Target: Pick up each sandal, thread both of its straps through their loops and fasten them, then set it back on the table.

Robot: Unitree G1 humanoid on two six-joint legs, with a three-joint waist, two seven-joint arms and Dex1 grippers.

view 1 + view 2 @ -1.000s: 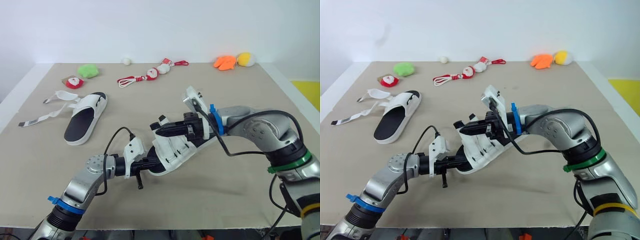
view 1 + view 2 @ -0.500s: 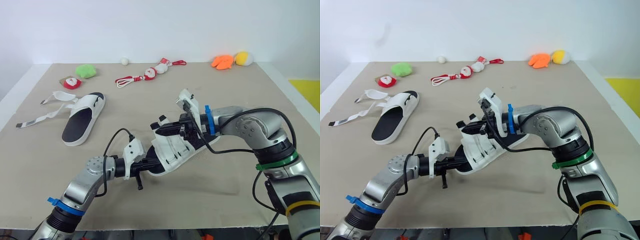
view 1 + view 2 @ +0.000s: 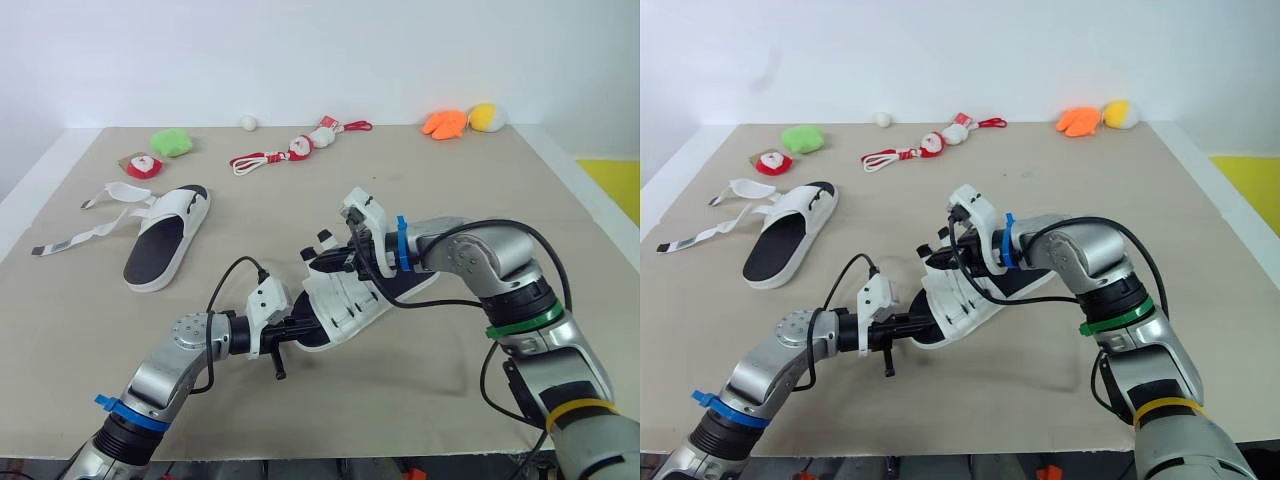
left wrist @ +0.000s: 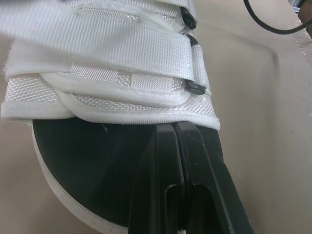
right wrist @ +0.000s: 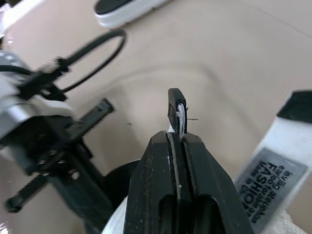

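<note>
A white sandal (image 3: 345, 305) with a black sole rests on the table's middle, and two straps lie across its upper (image 4: 107, 68). My left gripper (image 3: 300, 328) is shut on the sole's toe edge (image 4: 97, 161). My right gripper (image 3: 325, 262) sits over the sandal's upper, shut on a thin strap end (image 5: 176, 109) with a black tab. The second sandal (image 3: 165, 235) lies flat at the left with its long straps (image 3: 95, 215) spread open on the table.
Small toys line the far edge: a green plush (image 3: 175, 142), a red-and-white piece (image 3: 143, 165), corded red-and-white toys (image 3: 300, 148), a white ball (image 3: 248, 122), and orange (image 3: 449, 123) and yellow plushes (image 3: 490, 118). The tan table (image 3: 470, 380) drops off at the front.
My right gripper has drawn the strap end leftward across the sandal's upper. The left gripper and the sandal's toe have stayed put. The view shifted slightly.
</note>
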